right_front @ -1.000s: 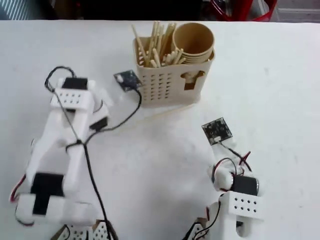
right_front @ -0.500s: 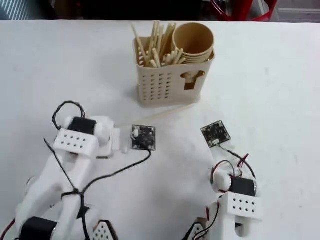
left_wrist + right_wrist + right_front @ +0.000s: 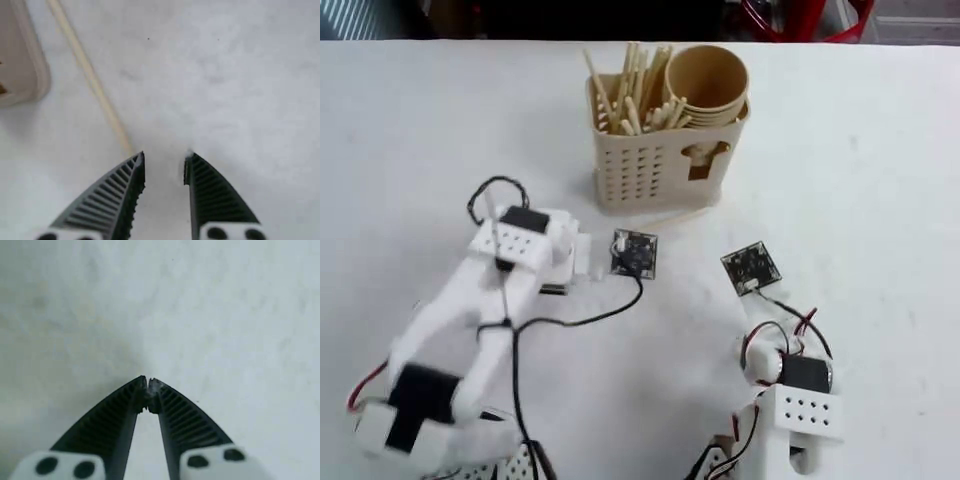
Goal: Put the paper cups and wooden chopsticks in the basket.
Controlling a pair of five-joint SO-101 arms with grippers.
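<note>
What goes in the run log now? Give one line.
left gripper open, beside loose chopstick end | right gripper shut, empty | basket holds paper cups, chopsticks

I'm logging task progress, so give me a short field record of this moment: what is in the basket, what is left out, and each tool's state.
basket: upright on the table
in basket: cups, stacked; chopsticks, standing
left out: one chopstick, flat on the table beside the basket
left tool: open, empty, tips by the loose chopstick's near end
right tool: shut, empty, over bare table
</note>
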